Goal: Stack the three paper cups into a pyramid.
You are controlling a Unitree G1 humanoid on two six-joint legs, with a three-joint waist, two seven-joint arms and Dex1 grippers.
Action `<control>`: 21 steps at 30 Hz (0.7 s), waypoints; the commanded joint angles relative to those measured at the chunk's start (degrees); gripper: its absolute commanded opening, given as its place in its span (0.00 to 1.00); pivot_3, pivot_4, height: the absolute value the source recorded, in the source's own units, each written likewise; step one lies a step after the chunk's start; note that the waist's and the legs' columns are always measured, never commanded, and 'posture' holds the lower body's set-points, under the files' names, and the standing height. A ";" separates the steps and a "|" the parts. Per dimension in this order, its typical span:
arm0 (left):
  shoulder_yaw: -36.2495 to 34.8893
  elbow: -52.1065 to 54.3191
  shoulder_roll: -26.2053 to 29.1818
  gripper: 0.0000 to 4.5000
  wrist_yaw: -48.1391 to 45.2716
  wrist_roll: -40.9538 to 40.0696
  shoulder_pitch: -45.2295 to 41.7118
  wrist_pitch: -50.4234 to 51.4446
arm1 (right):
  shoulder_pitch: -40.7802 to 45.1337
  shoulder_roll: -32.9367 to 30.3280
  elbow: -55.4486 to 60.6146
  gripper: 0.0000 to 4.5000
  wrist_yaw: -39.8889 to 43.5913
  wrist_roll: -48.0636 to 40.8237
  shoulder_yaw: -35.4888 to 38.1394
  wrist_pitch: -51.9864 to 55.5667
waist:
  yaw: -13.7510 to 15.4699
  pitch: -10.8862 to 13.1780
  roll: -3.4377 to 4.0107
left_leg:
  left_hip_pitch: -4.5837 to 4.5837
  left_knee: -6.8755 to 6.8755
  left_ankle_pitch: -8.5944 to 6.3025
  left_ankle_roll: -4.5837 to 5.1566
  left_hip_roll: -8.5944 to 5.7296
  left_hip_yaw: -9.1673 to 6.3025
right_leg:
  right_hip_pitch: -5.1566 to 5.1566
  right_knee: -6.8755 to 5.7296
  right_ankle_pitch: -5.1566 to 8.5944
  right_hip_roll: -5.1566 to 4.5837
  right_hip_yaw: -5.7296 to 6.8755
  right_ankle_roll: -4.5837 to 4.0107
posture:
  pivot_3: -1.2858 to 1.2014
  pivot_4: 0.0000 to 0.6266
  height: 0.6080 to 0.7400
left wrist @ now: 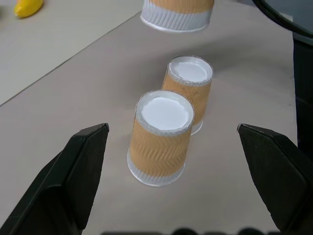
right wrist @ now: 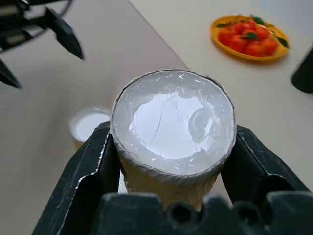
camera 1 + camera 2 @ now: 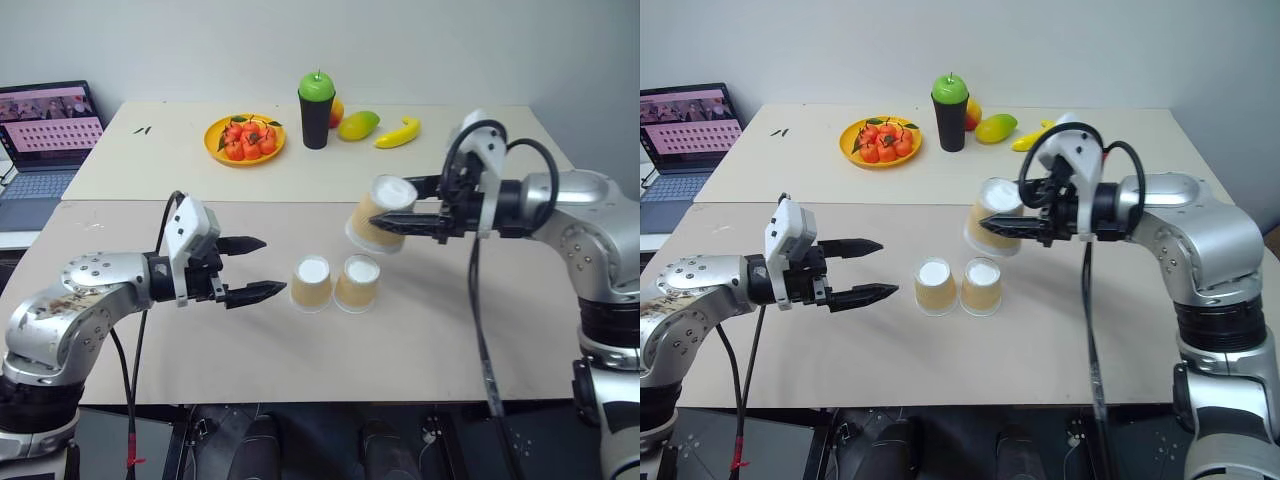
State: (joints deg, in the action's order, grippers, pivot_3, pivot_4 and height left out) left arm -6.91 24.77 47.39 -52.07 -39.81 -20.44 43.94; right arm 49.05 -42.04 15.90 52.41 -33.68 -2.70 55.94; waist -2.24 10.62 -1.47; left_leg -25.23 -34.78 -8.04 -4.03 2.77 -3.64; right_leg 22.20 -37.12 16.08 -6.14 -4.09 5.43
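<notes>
The right wrist view looks straight onto the white base of the held cup point(image 2: 172, 122), where a glossy, crinkled film shows that the head views do not resolve; the two black fingers point(image 2: 80, 176) press its tan sides from either side. The left wrist view gives the closest look at the two standing cups point(image 1: 161, 137), both upside down on the table point(image 1: 58, 98), with white bases up, white ribbed rims down and a faint herringbone pattern pressed into their tan sides. From the head camera, these two stand touching side by side near the table's middle, and the right gripper point(image 3: 385, 220) is clamped on the third cup, tilted in the air above and just right of them. The left gripper point(image 3: 248, 268) hangs with its fingers spread wide apart, empty, just left of the pair. The head views take in the far part of the table: a yellow plate point(image 3: 222, 148) of red fruit, a black cup point(image 3: 316, 122) with a green apple point(image 3: 318, 87) on it, a mango point(image 3: 358, 125), a banana point(image 3: 398, 133), and a laptop point(image 3: 45, 140) at the far left. No writing can be read on the cups, and the laptop's screen is too small to read.
</notes>
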 commanded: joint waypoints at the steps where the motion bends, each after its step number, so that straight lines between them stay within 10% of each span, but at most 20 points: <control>1: 0.23 1.11 -1.25 1.00 0.94 0.25 -1.08 -1.70 | 0.89 1.02 3.74 0.58 -2.48 -1.71 -1.16 4.53 | 0.14 0.00 0.00 | 0.00 0.01 0.00 0.00 0.00 0.00 | 0.00 0.00 0.00 0.00 0.00 0.00 | 0.52 0.24 0.96; 21: 0.17 2.08 -1.94 1.00 2.31 0.14 -1.04 -1.35 | 2.57 3.88 2.15 0.58 -4.77 -1.49 -4.20 5.87 | -0.16 0.00 0.00 | -0.04 0.00 0.00 0.00 0.00 0.00 | 0.06 -0.01 0.00 0.00 0.00 0.00 | 0.52 0.24 0.96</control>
State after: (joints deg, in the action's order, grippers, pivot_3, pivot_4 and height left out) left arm -5.48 24.94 44.96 -50.05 -39.38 -21.11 43.36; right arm 49.17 -38.43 16.98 47.78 -34.50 -8.40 61.94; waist -2.40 10.62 -1.47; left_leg -25.27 -34.77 -8.04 -4.02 2.77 -3.64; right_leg 22.26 -37.13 16.08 -6.14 -4.09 5.43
